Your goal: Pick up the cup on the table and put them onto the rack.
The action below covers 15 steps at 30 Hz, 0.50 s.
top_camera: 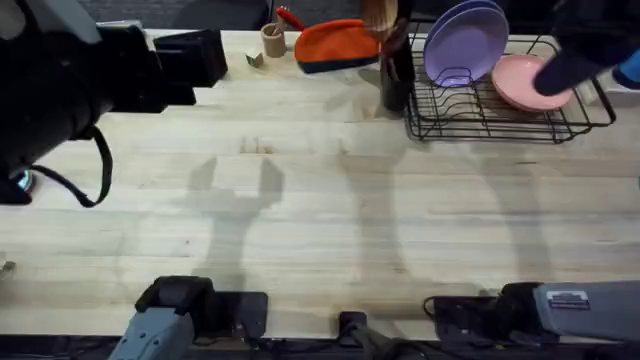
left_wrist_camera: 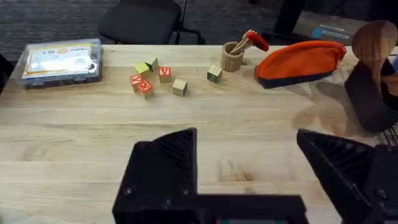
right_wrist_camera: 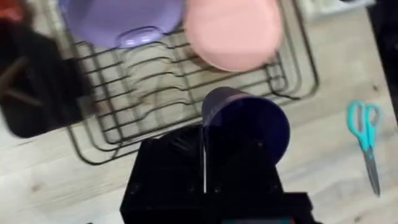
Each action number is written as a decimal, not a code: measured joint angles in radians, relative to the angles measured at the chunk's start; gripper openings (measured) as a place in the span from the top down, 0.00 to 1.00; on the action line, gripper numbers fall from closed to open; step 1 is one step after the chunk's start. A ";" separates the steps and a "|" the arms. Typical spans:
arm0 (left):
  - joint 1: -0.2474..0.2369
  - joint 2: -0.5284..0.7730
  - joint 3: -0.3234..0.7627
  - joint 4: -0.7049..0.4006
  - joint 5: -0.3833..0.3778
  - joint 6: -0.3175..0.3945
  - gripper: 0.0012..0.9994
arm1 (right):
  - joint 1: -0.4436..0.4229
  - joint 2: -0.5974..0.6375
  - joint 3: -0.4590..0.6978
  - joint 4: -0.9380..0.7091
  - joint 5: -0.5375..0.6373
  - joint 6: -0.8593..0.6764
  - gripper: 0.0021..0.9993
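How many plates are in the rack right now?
3: two purple-blue plates standing upright one behind the other at the rack's back left, and a pink plate leaning beside them toward the right. Part of the rack lies under the right arm, so another could be hidden.
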 joint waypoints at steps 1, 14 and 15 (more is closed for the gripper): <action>0.000 0.000 0.000 0.000 0.000 0.000 0.01 | 0.059 0.047 0.035 0.006 0.000 -0.010 0.97; 0.000 0.000 0.000 0.000 0.000 0.000 0.01 | 0.219 0.166 0.050 0.018 -0.004 -0.032 0.97; 0.000 0.000 0.000 0.000 0.000 0.000 0.01 | 0.229 0.174 0.050 0.018 -0.004 -0.032 0.97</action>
